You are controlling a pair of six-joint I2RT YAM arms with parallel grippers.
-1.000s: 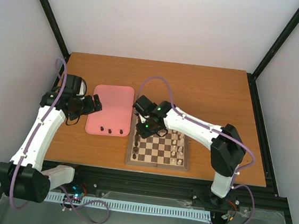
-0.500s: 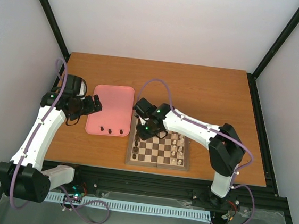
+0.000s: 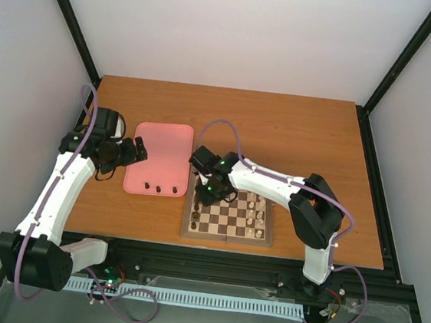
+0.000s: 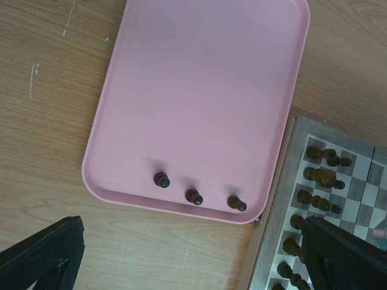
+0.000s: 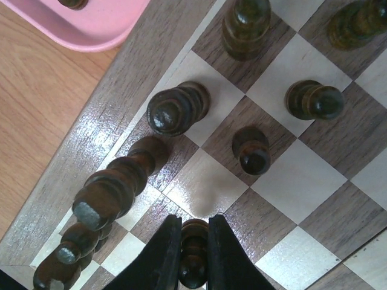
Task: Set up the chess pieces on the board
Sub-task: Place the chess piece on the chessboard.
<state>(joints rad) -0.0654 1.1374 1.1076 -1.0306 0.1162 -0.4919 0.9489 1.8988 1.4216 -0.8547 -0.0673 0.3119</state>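
Partly hidden, one dark piece (image 5: pixel 193 273) pinched by right tool (image 5: pixel 193 222); left tool (image 4: pixel 193 241) spread, fingers (image 4: pixel 43 258) cropped.

Square wooden chessboard (image 3: pixel 226 239) with dark brown and cream checks and a light border lies flat, just right of the pink tray (image 4: pixel 199 90). Tiny dark brown chess pieces (image 4: pixel 319 176) stand upright along the board's left side, roughly two files, with the taller ones next to the border. One dark piece (image 5: pixel 193 266) is pinched upright in the right gripper (image 5: pixel 193 225); can't tell if it touches the board. Three dark pawns (image 4: pixel 193 196) stand in a row by the tray's near rim.
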